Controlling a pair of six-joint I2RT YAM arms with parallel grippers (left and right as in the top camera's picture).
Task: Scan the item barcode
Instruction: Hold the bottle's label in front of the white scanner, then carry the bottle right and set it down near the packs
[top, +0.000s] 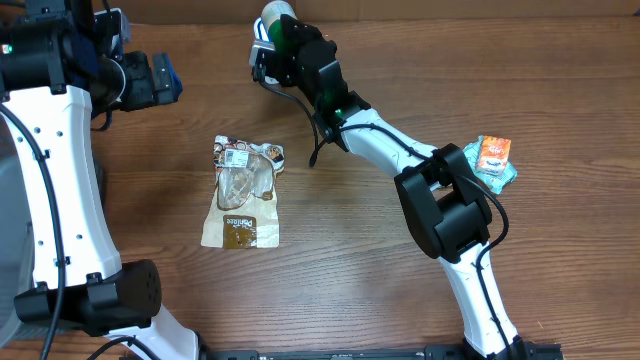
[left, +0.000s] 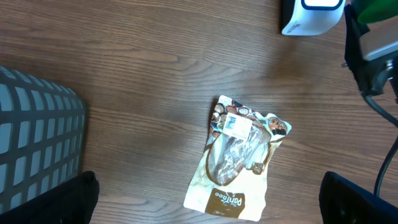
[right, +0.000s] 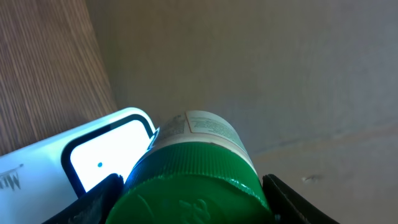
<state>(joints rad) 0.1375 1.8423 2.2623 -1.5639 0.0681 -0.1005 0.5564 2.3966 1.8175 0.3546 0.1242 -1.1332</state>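
Note:
The item is a white bottle with a green cap (right: 193, 183), and my right gripper (right: 194, 199) is shut on that cap, one finger (right: 93, 202) on each side. The bottle's cap end is close to the lit window of the white barcode scanner (right: 102, 155). In the overhead view the bottle (top: 275, 17) and the right gripper (top: 292, 42) are at the table's far edge, beside the scanner (top: 260, 55). My left gripper (top: 165, 80) hangs open at the far left, holding nothing. In its own view the left gripper (left: 208, 186) stands wide above the table.
A tan snack bag (top: 243, 190) with a white sticker lies flat left of centre, also seen from the left wrist as the bag (left: 239, 162). An orange and teal packet (top: 494, 157) rests at the right. A grey mesh basket (left: 37, 143) stands left.

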